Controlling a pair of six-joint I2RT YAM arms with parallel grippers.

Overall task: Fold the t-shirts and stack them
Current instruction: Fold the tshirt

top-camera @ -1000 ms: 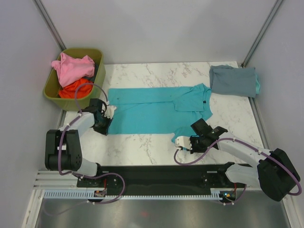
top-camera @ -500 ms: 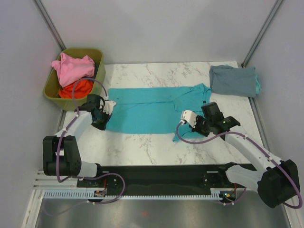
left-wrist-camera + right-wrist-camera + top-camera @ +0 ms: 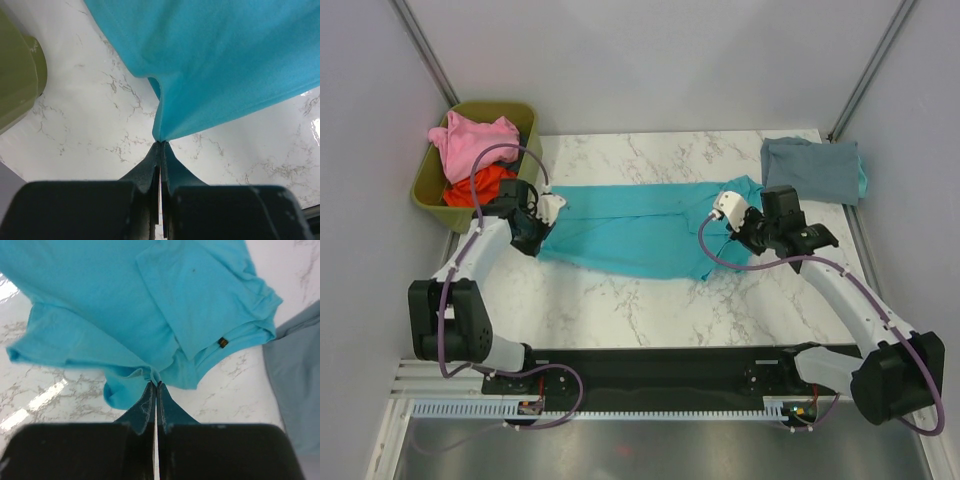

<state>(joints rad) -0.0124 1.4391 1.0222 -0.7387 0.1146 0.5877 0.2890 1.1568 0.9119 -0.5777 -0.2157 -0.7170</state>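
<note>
The bright teal t-shirt (image 3: 640,225) lies across the middle of the marble table, its near edge lifted and carried towards the far side. My left gripper (image 3: 539,228) is shut on its left near corner (image 3: 161,135). My right gripper (image 3: 737,224) is shut on its right near edge (image 3: 156,377). The grey-blue t-shirt (image 3: 812,169) lies folded at the far right and also shows in the right wrist view (image 3: 295,385). The pink t-shirt (image 3: 473,143) and the orange-red t-shirt (image 3: 475,187) sit in the bin.
The olive-green bin (image 3: 428,185) stands on the table's far left corner, close to my left arm; its wall shows in the left wrist view (image 3: 17,75). Metal frame posts rise at both far corners.
Both grippers have moved away from the near edge towards the far side, each carrying the teal t-shirt's near edge over the rest of the shirt. The right gripper travelled furthest.
</note>
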